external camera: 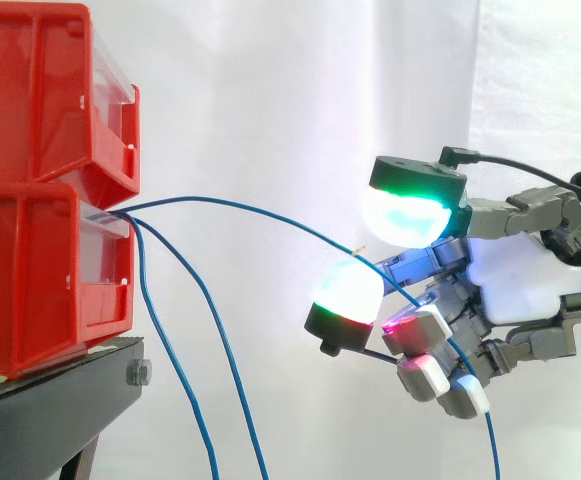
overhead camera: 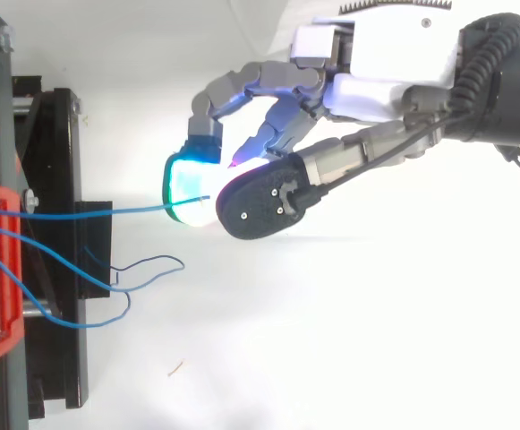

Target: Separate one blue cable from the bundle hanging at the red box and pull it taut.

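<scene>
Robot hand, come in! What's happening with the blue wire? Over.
Hand curled round one blue cable. That cable lifted apart from the other two cables at the red box, bowed, not yet taut. Nothing in the way.

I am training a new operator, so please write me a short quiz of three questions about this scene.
1. How many blue cables leave the red bins?
2. True or false: the cable held in the hand's fingers runs perfectly straight to the bins.
3. The other two cables: A) hang down beside the black stand; B) lie over the hand; C) rest on the upper bin.
Key: 1 three; 2 false, it bows in an arc; 3 A.
</scene>
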Controlling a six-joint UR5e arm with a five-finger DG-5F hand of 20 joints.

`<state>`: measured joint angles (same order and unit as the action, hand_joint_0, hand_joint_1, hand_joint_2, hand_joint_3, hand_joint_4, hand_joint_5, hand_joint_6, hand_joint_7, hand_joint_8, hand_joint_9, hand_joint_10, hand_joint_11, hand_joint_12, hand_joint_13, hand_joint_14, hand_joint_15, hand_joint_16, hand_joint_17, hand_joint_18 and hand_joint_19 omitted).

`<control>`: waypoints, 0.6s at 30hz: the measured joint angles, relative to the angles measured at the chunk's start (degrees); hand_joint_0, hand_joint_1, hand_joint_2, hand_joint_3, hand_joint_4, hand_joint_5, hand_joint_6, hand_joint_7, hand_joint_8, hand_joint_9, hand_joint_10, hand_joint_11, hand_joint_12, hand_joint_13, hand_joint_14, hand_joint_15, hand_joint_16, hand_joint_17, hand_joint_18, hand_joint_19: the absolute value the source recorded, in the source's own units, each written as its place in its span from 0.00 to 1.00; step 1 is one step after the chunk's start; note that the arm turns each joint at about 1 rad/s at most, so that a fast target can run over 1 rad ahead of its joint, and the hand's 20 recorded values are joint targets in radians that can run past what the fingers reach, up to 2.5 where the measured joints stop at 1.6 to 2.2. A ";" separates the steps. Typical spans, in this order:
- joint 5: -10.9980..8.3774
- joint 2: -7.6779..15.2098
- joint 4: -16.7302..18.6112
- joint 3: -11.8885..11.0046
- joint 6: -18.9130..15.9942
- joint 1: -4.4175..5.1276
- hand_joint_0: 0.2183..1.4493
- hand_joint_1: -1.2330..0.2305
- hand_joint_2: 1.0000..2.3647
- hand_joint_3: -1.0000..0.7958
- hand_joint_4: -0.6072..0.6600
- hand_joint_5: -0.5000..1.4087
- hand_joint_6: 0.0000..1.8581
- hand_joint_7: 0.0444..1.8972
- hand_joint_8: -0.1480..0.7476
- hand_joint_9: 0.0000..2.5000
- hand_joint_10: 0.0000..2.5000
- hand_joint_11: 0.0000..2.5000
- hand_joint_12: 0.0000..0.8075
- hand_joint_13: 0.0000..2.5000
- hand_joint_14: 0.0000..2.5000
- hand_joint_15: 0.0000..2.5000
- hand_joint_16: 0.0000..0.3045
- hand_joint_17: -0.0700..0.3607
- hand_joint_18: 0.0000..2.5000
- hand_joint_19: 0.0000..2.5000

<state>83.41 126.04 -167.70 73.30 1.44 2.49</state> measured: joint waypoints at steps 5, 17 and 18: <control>0.00 0.02 0.00 0.10 0.03 0.08 0.33 0.36 0.01 0.44 0.62 0.15 0.47 0.41 0.54 0.40 0.00 0.55 0.52 0.39 0.01 0.33 0.21 0.49 0.36 0.38; -0.08 0.00 1.75 0.91 0.13 0.14 0.31 0.35 0.01 0.42 0.62 0.15 0.49 0.41 0.56 0.41 0.00 0.58 0.53 0.40 0.01 0.33 0.21 0.50 0.37 0.38; -0.08 0.00 1.81 0.90 0.13 0.14 0.30 0.36 0.01 0.39 0.61 0.15 0.49 0.42 0.53 0.40 0.00 0.59 0.50 0.39 0.01 0.34 0.19 0.47 0.35 0.39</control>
<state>83.32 126.04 -165.89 74.20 1.57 2.63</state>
